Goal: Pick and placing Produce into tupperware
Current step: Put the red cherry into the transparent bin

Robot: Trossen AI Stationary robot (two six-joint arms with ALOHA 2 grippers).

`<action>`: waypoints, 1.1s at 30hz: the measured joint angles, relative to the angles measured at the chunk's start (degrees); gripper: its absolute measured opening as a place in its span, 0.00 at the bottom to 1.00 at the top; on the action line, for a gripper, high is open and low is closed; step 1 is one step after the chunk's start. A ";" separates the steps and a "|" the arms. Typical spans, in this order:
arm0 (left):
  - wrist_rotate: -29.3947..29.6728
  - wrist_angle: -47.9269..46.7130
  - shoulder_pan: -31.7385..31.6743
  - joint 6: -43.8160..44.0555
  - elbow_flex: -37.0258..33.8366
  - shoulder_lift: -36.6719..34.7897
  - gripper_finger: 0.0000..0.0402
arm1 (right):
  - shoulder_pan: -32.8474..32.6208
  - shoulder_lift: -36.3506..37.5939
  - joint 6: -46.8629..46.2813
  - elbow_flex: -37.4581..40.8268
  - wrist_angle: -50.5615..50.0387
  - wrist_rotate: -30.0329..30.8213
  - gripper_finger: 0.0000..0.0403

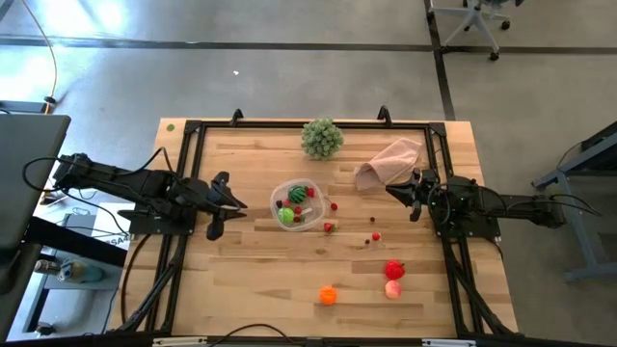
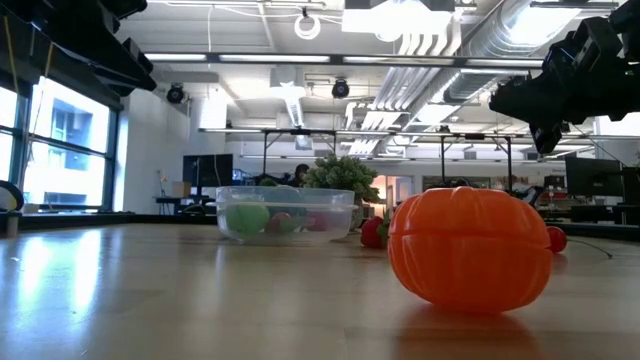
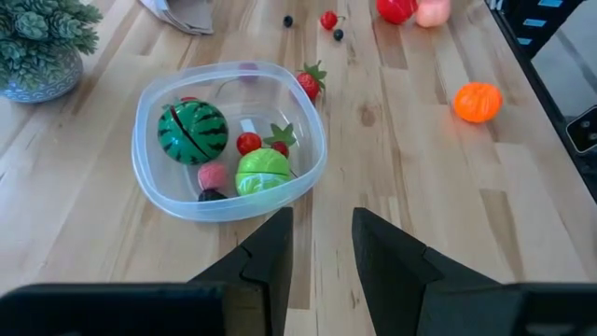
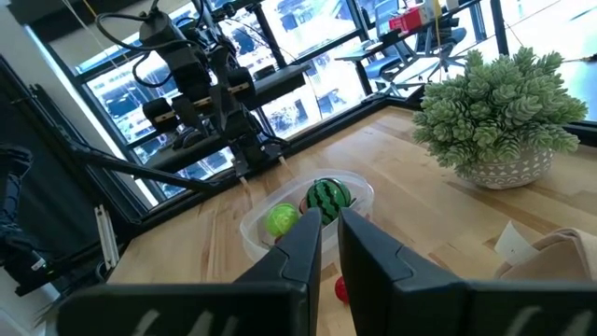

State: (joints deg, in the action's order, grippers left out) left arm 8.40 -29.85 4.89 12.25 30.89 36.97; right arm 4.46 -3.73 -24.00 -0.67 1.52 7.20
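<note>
The clear tupperware point(image 1: 297, 204) stands mid-table and holds a striped dark green piece point(image 3: 192, 132), a light green piece point(image 3: 262, 172), a pink piece point(image 3: 214, 175) and small red pieces. On the table lie an orange piece point(image 1: 328, 295), a red piece point(image 1: 393, 270), a pink piece point(image 1: 392, 288) and tiny red berries point(image 1: 329, 227). My left gripper point(image 1: 241, 204) hovers just left of the tupperware, slightly open and empty. My right gripper point(image 1: 390, 190) hovers right of it, slightly open and empty.
A pale green leafy ball in a pot point(image 1: 321, 138) stands at the far middle. A pinkish-beige cloth point(image 1: 390, 162) lies beside my right gripper. A black frame point(image 1: 193, 135) borders the tabletop. Bare wood lies at the near left.
</note>
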 joint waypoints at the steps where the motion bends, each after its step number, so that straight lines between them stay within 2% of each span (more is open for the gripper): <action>1: 0.00 0.00 0.00 0.00 0.00 0.00 0.25 | 0.00 0.00 -0.01 -0.01 0.00 -0.01 0.07; 6: 0.00 -0.02 0.00 0.00 0.00 0.00 0.25 | -0.01 0.00 0.01 0.01 0.11 0.30 0.07; 11: 0.00 -0.02 0.00 0.02 0.02 0.00 0.25 | 0.01 0.00 -0.23 0.03 1.85 4.34 0.07; 16: 0.02 -0.04 0.00 0.02 0.03 0.00 0.25 | 0.01 0.00 3.61 0.03 8.73 4.66 0.07; 22: 0.02 -0.04 0.00 0.02 0.07 0.00 0.25 | 0.01 0.00 11.83 0.03 24.26 -0.99 0.07; 24: 0.02 -0.05 0.00 0.03 0.07 0.00 0.25 | 0.01 0.00 14.55 -0.92 26.47 -4.07 0.07; 26: 0.02 -0.07 0.00 0.02 0.07 0.00 0.25 | 0.01 -0.02 17.27 -3.80 23.82 -6.40 0.08; 28: 0.02 -0.07 0.00 0.03 0.07 0.00 0.25 | 0.01 -0.29 20.09 -7.82 17.19 -6.17 0.09; 33: 0.02 -0.07 0.00 0.04 0.07 0.00 0.25 | 0.01 -5.30 22.97 -18.07 -1.35 6.83 0.13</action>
State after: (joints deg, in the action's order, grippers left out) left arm 8.43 -29.91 4.89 12.29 30.96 36.97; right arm 4.47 -9.02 -1.02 -18.74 0.17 14.04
